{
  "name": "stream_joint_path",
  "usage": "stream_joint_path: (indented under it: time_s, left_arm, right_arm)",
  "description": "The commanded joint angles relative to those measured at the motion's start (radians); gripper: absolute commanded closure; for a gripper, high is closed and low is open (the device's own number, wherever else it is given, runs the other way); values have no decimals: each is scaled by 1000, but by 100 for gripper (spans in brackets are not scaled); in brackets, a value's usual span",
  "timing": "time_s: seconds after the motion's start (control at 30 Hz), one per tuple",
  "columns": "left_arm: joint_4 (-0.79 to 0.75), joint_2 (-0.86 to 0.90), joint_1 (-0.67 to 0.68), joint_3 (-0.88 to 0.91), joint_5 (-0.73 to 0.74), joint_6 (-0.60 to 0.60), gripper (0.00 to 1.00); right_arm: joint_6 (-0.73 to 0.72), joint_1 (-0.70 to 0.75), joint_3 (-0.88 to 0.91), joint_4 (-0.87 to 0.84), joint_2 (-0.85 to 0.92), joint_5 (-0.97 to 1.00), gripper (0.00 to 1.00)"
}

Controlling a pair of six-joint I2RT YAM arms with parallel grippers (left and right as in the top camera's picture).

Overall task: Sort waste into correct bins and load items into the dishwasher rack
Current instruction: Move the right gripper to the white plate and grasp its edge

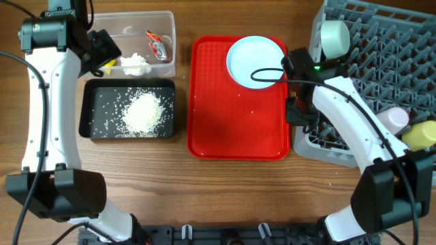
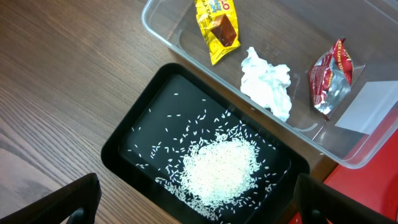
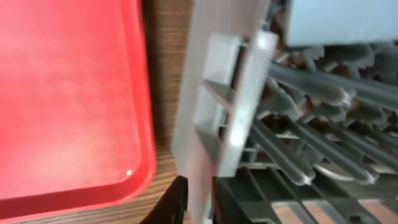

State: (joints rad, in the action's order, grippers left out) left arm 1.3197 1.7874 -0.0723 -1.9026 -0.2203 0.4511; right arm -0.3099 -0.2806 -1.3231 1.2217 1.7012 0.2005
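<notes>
The grey dishwasher rack (image 1: 381, 75) stands at the right and holds a pale-green bowl (image 1: 335, 37), a pink cup (image 1: 394, 120) and a yellow cup (image 1: 421, 135). My right gripper (image 1: 300, 112) is shut on the rack's left wall (image 3: 205, 124), one finger on each side (image 3: 199, 205). A light-blue plate (image 1: 255, 61) lies on the red tray. The clear tub (image 2: 161, 31) holds a yellow wrapper (image 2: 217, 28), a white tissue (image 2: 267, 84) and a red wrapper (image 2: 329, 78). Rice (image 2: 217, 171) lies in the black tray (image 2: 118, 146). My left gripper (image 2: 199, 208) is open and empty above the front edge of the clear tub.
The red serving tray (image 1: 231, 129) lies in the middle between the bins and the rack, with a few rice grains on it. Its edge nearly touches the rack's left wall (image 3: 140, 93). Bare wooden table (image 1: 204, 190) runs along the front.
</notes>
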Motion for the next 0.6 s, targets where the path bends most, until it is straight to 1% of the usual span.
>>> stream_joint_path:
  time_s: [0.0, 0.2, 0.27, 0.37, 0.47, 0.57]
  left_arm:
    - [0, -20, -4, 6, -16, 10, 0]
    - [0, -20, -4, 6, -16, 10, 0]
    - [0, -20, -4, 6, -16, 10, 0]
    - [0, -20, -4, 6, -16, 10, 0]
    - [0, -20, -4, 6, -16, 10, 0]
    - [0, -20, -4, 6, -16, 10, 0]
  right_arm:
    - [74, -3, -14, -14, -26, -105, 80]
    - [65, 0, 57, -7, -22, -84, 81]
    - [45, 0, 58, 14, -22, -43, 81]
    - [45, 0, 58, 29, -22, -31, 81]
    - [18, 0, 58, 67, -22, 45, 82]
    - [19, 0, 58, 72, -22, 49, 82]
